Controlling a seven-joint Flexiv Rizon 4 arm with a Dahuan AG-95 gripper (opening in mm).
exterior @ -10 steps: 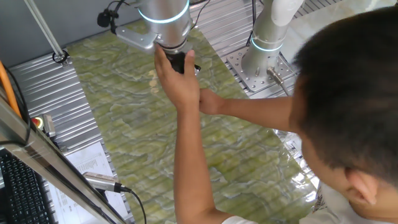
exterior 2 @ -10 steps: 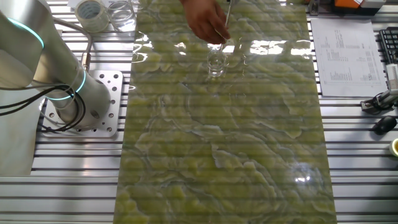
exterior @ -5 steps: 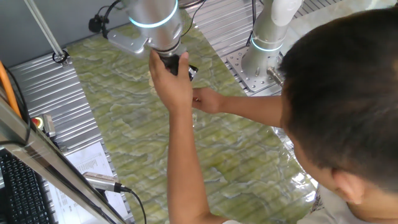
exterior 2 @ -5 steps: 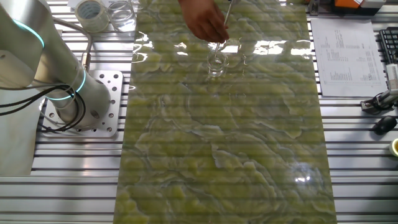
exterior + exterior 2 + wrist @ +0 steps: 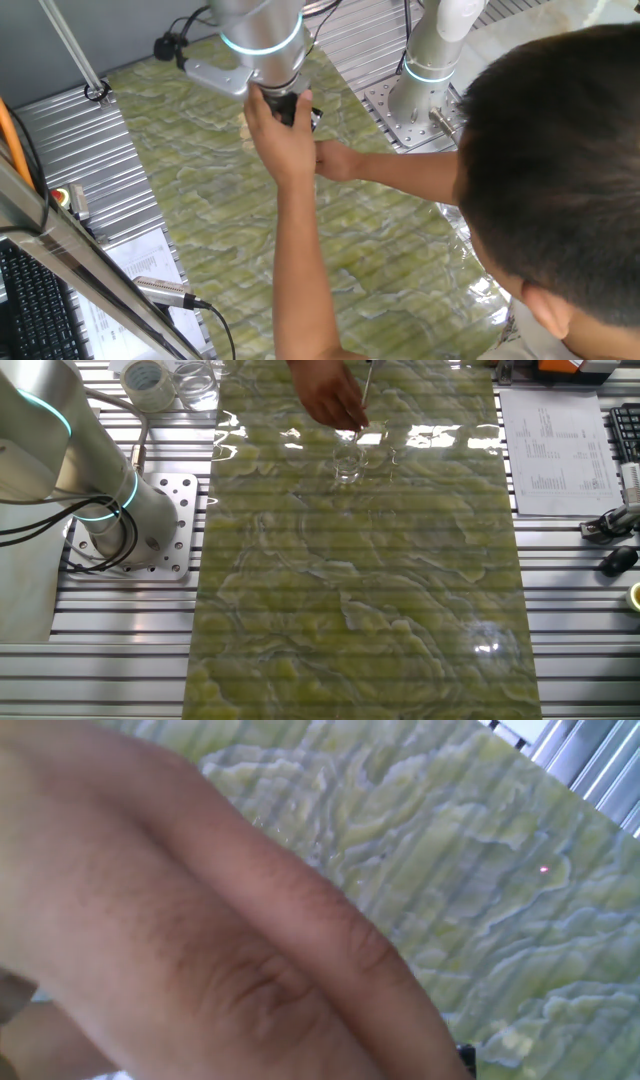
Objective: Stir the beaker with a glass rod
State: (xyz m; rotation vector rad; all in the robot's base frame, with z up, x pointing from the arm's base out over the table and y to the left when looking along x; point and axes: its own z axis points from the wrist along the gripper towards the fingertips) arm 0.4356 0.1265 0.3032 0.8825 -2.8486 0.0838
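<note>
The beaker [image 5: 347,463], a small clear glass cylinder, stands on the green marbled mat [image 5: 360,590] near its far end. The thin glass rod [image 5: 363,390] comes down from the top edge and its lower end is in or just over the beaker. A person's hand [image 5: 328,400] is beside the rod, above the beaker. In one fixed view the person's other hand [image 5: 280,135] wraps my black gripper [image 5: 292,108] and hides its fingers, the rod and the beaker. The hand view shows only skin [image 5: 200,940] over the mat.
A larger clear glass vessel [image 5: 195,382] and a tape roll [image 5: 147,380] stand at the mat's far left corner. A second arm's base [image 5: 130,520] is bolted beside the mat. Printed paper [image 5: 555,450] lies to the right. The person's head [image 5: 560,170] fills one fixed view's right side.
My arm and the person's hand swung slightly left, then back right. The rod's lower end shifted a little at the beaker. The person's head moved lower in view.
</note>
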